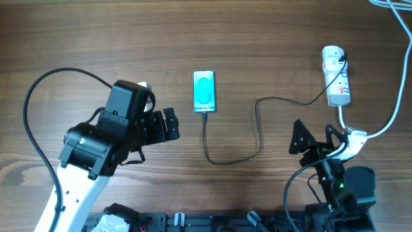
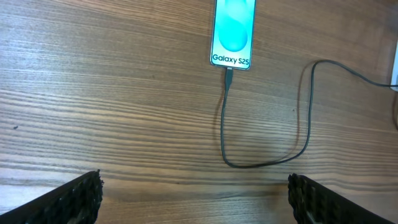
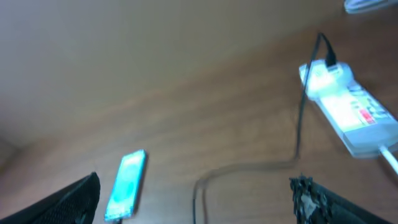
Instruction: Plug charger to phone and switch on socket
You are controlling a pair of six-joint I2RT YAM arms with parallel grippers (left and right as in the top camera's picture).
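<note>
The Galaxy S25 phone (image 1: 203,91) lies flat and face up on the wooden worktop (image 1: 96,38), its screen lit turquoise. The charger cable (image 1: 257,129) appears already seated. Its connector tip (image 2: 229,76) meets the phone's lower edge, and the thin black lead loops toward the robot, then swings out to the phone's right, where its plug (image 1: 343,60) sits in the white power strip (image 1: 337,90). The plugging step therefore looks done, and switching on is judged to be the step in hand. The left tool (image 1: 172,124) hangs just left of the phone and nearer the robot, jaws wide apart and empty. The right tool (image 1: 315,137), well to the phone's right, is likewise spread wide and holds nothing. It seems the one to act: it would need to advance over the strip and press a fingertip onto the red mark (image 3: 368,116), presumably the switch, whose on or off position cannot be read.
</note>
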